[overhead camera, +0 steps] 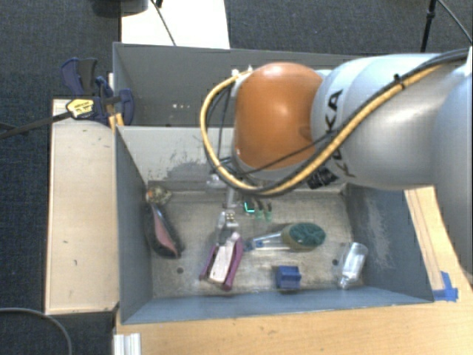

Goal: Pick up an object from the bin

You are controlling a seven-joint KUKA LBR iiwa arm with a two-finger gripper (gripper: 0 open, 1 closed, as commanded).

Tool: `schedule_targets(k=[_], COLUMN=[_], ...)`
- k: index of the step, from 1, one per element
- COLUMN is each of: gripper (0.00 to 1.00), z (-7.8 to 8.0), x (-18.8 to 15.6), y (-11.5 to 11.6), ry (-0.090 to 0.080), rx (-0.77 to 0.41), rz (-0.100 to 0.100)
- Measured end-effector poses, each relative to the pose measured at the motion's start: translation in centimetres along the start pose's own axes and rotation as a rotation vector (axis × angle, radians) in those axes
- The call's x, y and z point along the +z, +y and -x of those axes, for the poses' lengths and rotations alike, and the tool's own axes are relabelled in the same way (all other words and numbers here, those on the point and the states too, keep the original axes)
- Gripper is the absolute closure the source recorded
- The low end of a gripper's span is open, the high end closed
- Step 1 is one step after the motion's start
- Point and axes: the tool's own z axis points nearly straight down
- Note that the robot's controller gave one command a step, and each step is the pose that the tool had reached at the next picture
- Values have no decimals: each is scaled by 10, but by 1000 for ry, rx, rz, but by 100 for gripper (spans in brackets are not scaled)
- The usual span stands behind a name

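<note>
Grey metal gripper [225, 226] hung low in the bin [133, 198], tip at or just above the upper end of a purple-and-white flat case [222, 263]. Jaws: could not tell from where I stood whether they were spread or pressed together, as the orange wrist cover [273, 113] and its cables blocked much of the sightline. Saw nothing clearly pinched. Contact with the case was uncertain; it looked touching or very near.

The case lay flat on the bin floor near the middle, long axis slightly tilted. Open floor on both sides and no wall close by, which is likely why the arm stood over this one.

- Just right of the case: a clear-handled brush with a round green head [299, 235].
- Lower right of the case: a small blue block [287, 276].
- Farther right: a clear plastic bottle [351, 263].
- Well left of the case: a dark maroon oblong thing [162, 234] by the wall, with a small brassy piece [155, 194] above it.

All lay apart, none heaped. Judged the pick not yet made.
</note>
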Motion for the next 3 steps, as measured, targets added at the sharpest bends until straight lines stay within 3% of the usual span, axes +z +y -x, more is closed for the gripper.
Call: schedule_targets(k=[1, 2, 3], gripper=[0, 0, 100], z=[-21, -25, -17], x=[99, 110, 107], y=[-49, -58, -64], ry=[-4, -20, -54], rx=[89, 113, 128], rz=[1, 15, 13])
